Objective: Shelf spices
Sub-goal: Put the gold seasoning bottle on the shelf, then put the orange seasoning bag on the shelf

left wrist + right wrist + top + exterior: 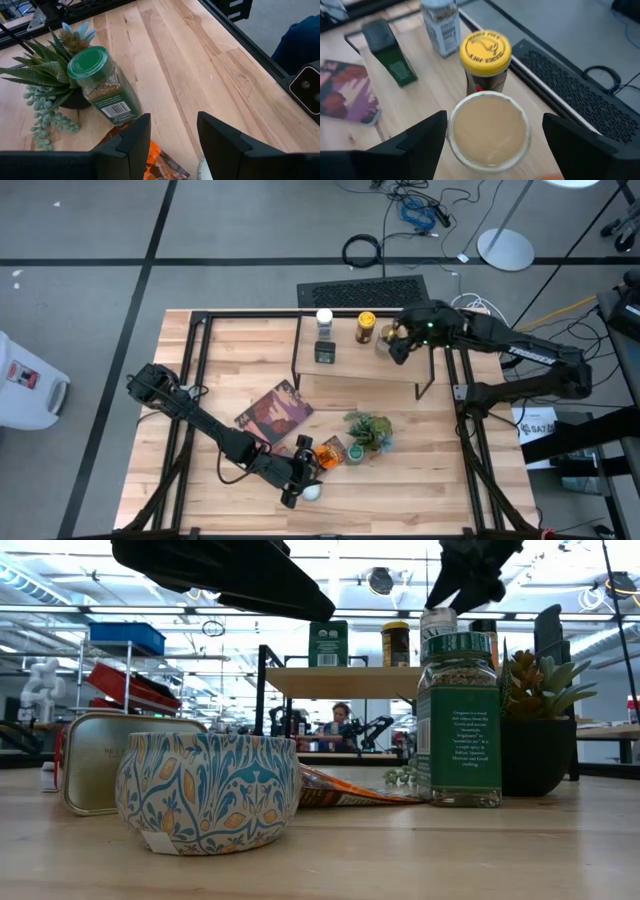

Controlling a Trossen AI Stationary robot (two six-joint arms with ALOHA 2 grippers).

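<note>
Right pincer (490,137) was spread around, not gripping, the tan-topped round glass jar (489,129) on the light-wood shelf (350,365) beside the yellow-lidded jar (485,52); left pincer (172,137) hung part-spread over the desk (200,75), empty.

From above, we can make out only part of the tan-lidded jar (385,343) on the shelf (350,375); the right gripper (396,346) covers the rest. The right wrist view shows that jar's whole rim. We lose the orange packet (159,162) beneath the left gripper (172,134), and the label print on the green-lidded jar (459,720) is too small to read.
</note>
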